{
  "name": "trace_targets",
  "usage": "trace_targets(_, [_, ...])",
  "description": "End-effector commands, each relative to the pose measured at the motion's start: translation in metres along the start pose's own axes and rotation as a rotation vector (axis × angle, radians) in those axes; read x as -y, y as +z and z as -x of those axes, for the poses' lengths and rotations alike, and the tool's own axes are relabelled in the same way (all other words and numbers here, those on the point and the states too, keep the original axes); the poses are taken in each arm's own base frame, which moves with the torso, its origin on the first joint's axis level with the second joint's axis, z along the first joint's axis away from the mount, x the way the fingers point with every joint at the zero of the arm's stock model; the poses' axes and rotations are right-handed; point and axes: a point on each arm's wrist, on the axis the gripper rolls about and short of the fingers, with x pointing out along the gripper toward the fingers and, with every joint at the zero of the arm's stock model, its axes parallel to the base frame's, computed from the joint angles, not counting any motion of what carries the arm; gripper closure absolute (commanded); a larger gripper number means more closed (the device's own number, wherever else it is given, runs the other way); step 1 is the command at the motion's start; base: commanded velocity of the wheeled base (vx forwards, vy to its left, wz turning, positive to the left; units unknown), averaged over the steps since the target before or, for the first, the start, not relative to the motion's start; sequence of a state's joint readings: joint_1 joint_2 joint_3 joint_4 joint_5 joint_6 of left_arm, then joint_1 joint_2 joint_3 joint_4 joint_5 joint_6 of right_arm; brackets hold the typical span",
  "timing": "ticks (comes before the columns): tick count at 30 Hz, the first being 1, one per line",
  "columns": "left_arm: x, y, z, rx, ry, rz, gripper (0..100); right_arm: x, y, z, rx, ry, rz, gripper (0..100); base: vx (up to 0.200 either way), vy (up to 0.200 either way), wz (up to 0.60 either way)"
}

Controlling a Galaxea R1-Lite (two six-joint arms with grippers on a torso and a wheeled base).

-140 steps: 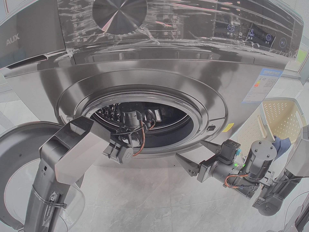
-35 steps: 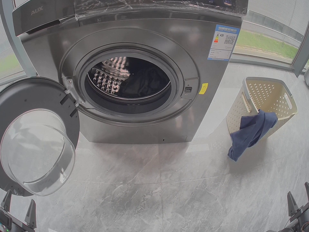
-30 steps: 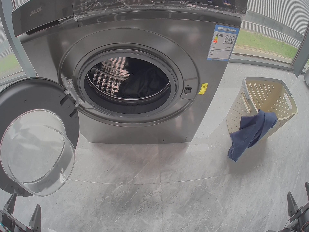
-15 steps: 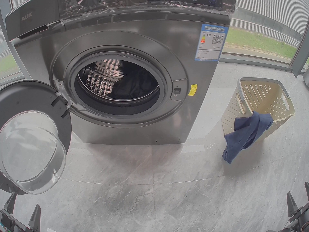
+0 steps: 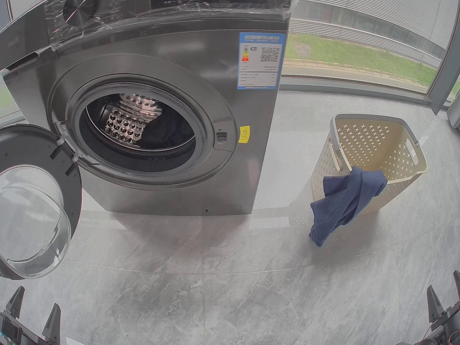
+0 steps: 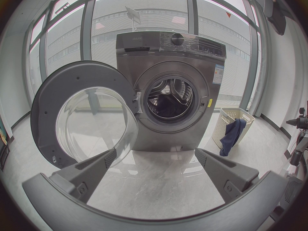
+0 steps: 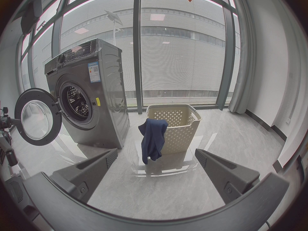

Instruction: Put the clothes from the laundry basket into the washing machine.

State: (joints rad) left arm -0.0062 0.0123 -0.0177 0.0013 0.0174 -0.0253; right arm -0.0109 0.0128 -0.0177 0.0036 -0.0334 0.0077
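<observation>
A grey washing machine [image 5: 143, 63] stands at the left with its round door [image 5: 33, 202] swung wide to the left. Dark clothing [image 5: 165, 132] lies inside the drum. To the right on the floor stands a cream laundry basket [image 5: 378, 135] with a blue garment [image 5: 342, 202] draped over its near rim, hanging down outside. My left gripper [image 5: 33, 310] is open at the bottom left corner, far from the machine. My right gripper [image 5: 445, 295] is open at the bottom right corner, well short of the basket. In the right wrist view the blue garment [image 7: 153, 138] and basket [image 7: 179, 122] lie ahead between the open fingers.
Smooth grey tile floor [image 5: 230, 274] spreads between me, the machine and the basket. Large windows [image 5: 364, 34] run behind the basket. The open door juts out over the floor at the left.
The arms have drawn back from the drum to the lower corners of the head view. The whole head view has backed off and turned right, so machine and basket sit further left.
</observation>
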Motion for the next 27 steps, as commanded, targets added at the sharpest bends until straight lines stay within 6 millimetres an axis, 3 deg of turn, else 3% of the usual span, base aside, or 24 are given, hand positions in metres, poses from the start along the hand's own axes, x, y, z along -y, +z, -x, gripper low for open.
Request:
trace_targets(1, [-0.0001, -0.0052, -0.0004, -0.006, 0.001, 0.001, 0, 0.0000, -0.0051, -0.0003, -0.004, 0.000, 0.000, 0, 0.000, -0.200, 0.00])
trace_targets(13, [-0.0001, -0.0048, -0.0002, -0.004, 0.000, 0.008, 0, 0.0000, -0.0051, -0.0003, -0.004, 0.000, 0.000, 0, 0.000, -0.200, 0.00])
trace_targets(22, [-0.0001, -0.0048, -0.0002, -0.004, 0.001, 0.008, 0, 0.0000, -0.0051, -0.0003, -0.004, 0.000, 0.000, 0, 0.000, 0.000, 0.00])
trace_targets(27, [-0.0002, -0.0048, -0.0002, -0.004, 0.003, 0.016, 0, 0.0000, -0.0051, -0.0003, -0.004, 0.000, 0.000, 0, 0.000, -0.200, 0.00])
